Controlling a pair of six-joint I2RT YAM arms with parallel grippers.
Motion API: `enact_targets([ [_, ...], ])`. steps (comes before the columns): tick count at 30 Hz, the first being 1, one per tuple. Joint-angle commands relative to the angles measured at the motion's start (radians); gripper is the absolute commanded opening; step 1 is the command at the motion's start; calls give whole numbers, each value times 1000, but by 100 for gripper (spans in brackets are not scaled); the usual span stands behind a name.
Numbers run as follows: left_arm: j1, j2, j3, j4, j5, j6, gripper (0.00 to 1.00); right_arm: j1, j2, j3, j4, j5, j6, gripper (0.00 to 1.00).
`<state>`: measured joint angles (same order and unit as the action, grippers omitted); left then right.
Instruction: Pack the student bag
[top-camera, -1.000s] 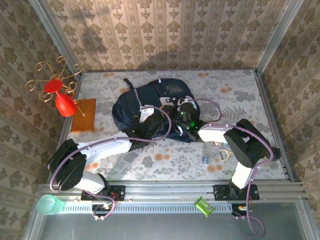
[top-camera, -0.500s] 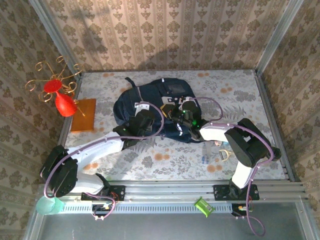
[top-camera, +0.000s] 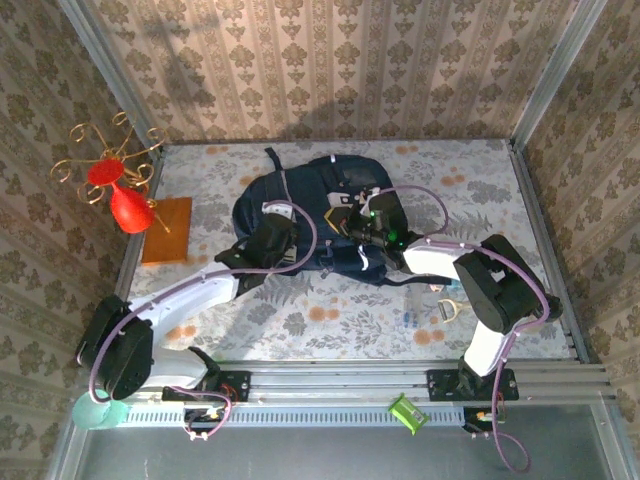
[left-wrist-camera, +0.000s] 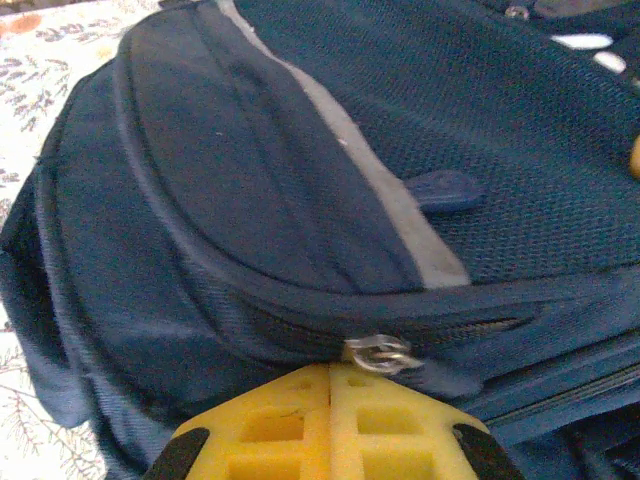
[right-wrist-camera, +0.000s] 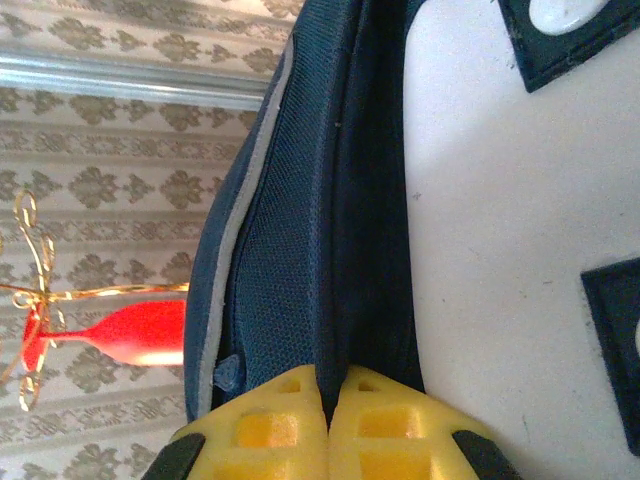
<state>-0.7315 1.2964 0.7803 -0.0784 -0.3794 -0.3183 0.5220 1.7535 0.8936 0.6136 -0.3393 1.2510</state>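
I see student bag (top-camera: 310, 190) lying at centre of top frame, on floral table (top-camera: 500, 200). Left gripper (left-wrist-camera: 330, 372) sits at bag's lower-left part. Its yellow pads are pressed together, nothing visible between them. Metal zip pull (left-wrist-camera: 380, 354) touches tip of pad on frame's right, under pale stripe (left-wrist-camera: 390, 190). Right gripper (right-wrist-camera: 333, 378) is over bag's right half, pads closed, pinching dark navy fold of bag. Red vase (top-camera: 128, 208) stands well apart, at left of frame.

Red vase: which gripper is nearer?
Left. The left gripper is on the bag, on its left side, right of the vase; the right gripper is farther right, mid-bag.
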Motion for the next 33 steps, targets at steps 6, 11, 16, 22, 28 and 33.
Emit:
enact_targets([
  [6,79,-132,-94,-11,146,76,0,-62,-47,76,-224,-156,-271,0],
  [11,78,-184,-113,33,251,56,0,-66,-48,98,-242,-185,-294,0],
  [16,10,-148,-47,-1,162,-30,33,-64,-34,93,-189,-191,-255,0],
  [22,-127,-12,49,-95,-107,-67,71,-55,-22,81,-80,-207,-161,0],
  [28,-152,106,118,-131,-238,-25,83,-40,-19,112,-97,-207,-168,0],
  [33,-138,161,147,-119,-296,28,86,-40,-11,113,-105,-213,-181,0],
])
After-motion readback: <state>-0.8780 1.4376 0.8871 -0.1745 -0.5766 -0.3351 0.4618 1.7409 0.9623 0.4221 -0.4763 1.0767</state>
